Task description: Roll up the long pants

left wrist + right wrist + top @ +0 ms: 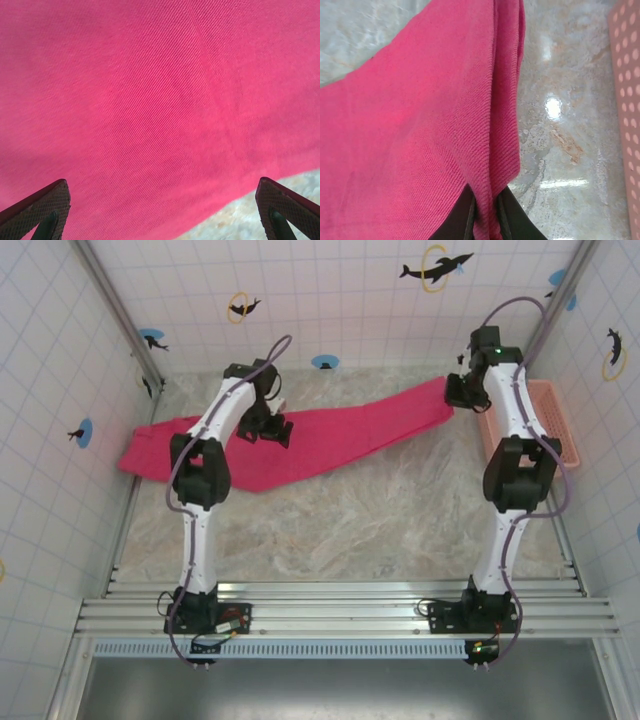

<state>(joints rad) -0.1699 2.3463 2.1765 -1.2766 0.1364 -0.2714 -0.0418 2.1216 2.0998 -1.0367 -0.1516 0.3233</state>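
Pinching the narrow tip of the long pants (330, 435) with one claw, the other spread wide

Nearest the overhead camera, both arms are bolted to a metal rail (340, 615) at the near edge of the tabletop (350, 540). A broad stretch of marbled surface lies beyond them. Past that, the long pants stretch in one long diagonal band, their right end held up off the table. The wider end sits against the left wall and the narrower end reaches toward the far right corner.

The left claw (272, 428) hangs over the middle-left of that band. Its wrist view has the two fingers (37, 210) set far apart at the lower corners, with magenta twill filling the gap between them and a sliver of tabletop at lower right. Whether the fingertips touch the cloth cannot be told.

Farther right, the right claw (462, 390) is at the narrow tip of the pants. Its wrist view shows the dark fingers (462, 220) drawn together with a doubled edge of the cloth pinched between them. The fabric spreads away up and to the left, and glossy tabletop lies to the right.

Just beside that claw, along the right wall, stands a pale pink lattice basket (560, 425). Behind everything, the tiled back wall (350, 310) carries dolphin stickers (435, 268).
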